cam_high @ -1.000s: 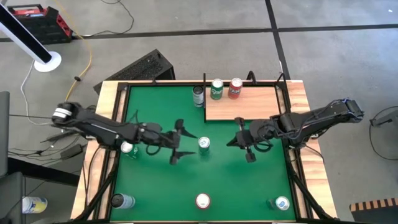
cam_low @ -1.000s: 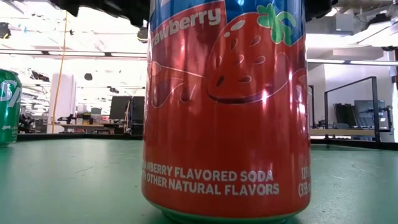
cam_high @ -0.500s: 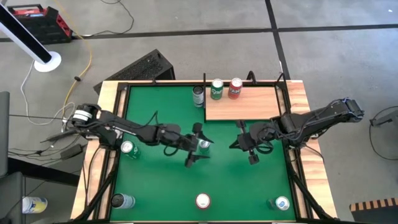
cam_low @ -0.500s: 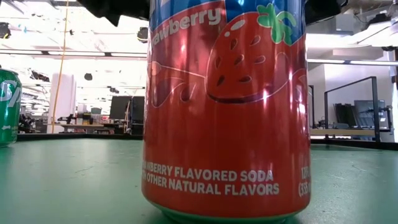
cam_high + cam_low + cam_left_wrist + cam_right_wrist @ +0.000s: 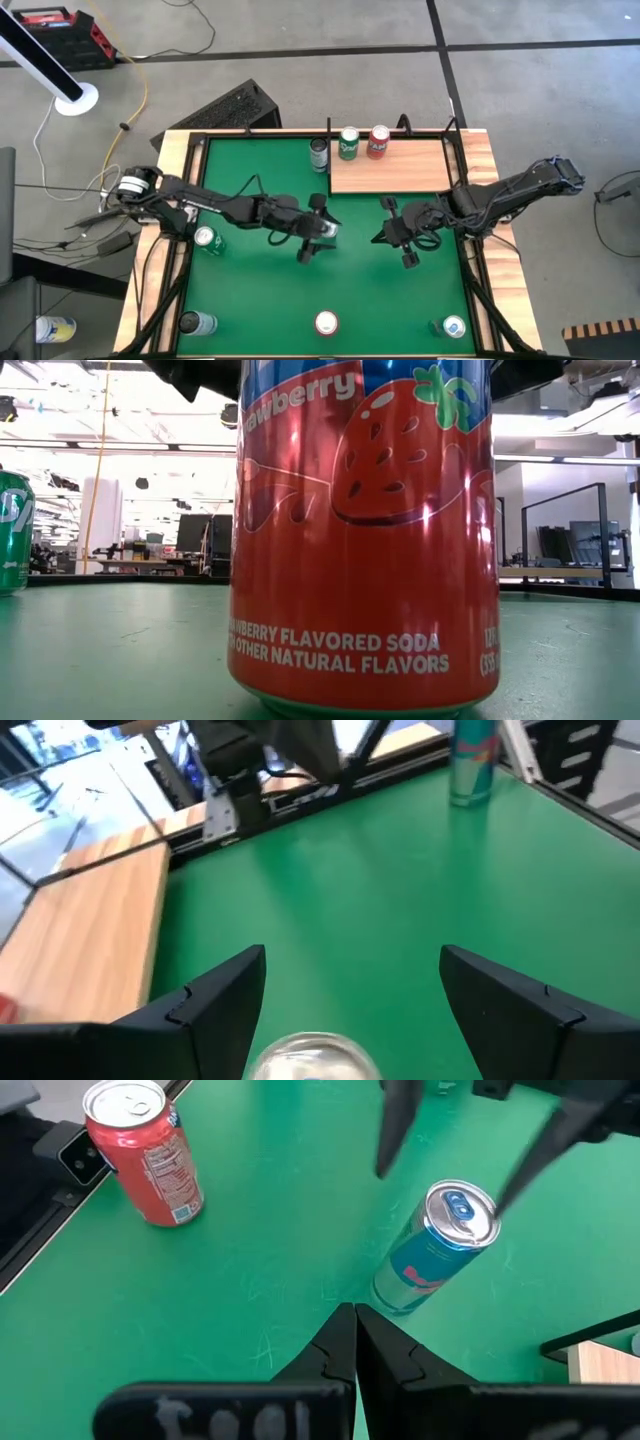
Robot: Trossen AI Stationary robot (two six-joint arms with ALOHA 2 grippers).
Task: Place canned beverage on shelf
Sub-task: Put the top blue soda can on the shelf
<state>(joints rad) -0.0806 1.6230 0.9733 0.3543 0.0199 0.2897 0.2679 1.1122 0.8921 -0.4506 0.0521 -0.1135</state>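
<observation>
A slim blue and silver can (image 5: 328,232) stands upright on its base on the green table's middle; it also shows in the right wrist view (image 5: 440,1245). My left gripper (image 5: 312,230) is open, one finger on each side of the can, whose top (image 5: 312,1058) shows between the fingers without touching them. My right gripper (image 5: 380,237) is shut and empty, just right of the can, pointing at it. The light-brown wooden shelf (image 5: 390,168) lies at the far right, with a green can (image 5: 348,143) and a red can (image 5: 378,141) standing at its far edge.
A dark can (image 5: 318,153) stands on the green just left of the shelf. Other cans stand under my left arm (image 5: 205,237), at the near left (image 5: 195,323), near middle (image 5: 327,322) and near right (image 5: 453,326). The red strawberry soda can (image 5: 360,530) fills the low view.
My left gripper has gone toward the table's right edge, up to the slim can in the middle, and now has its open fingers on either side of it. The can has stayed where it was.
</observation>
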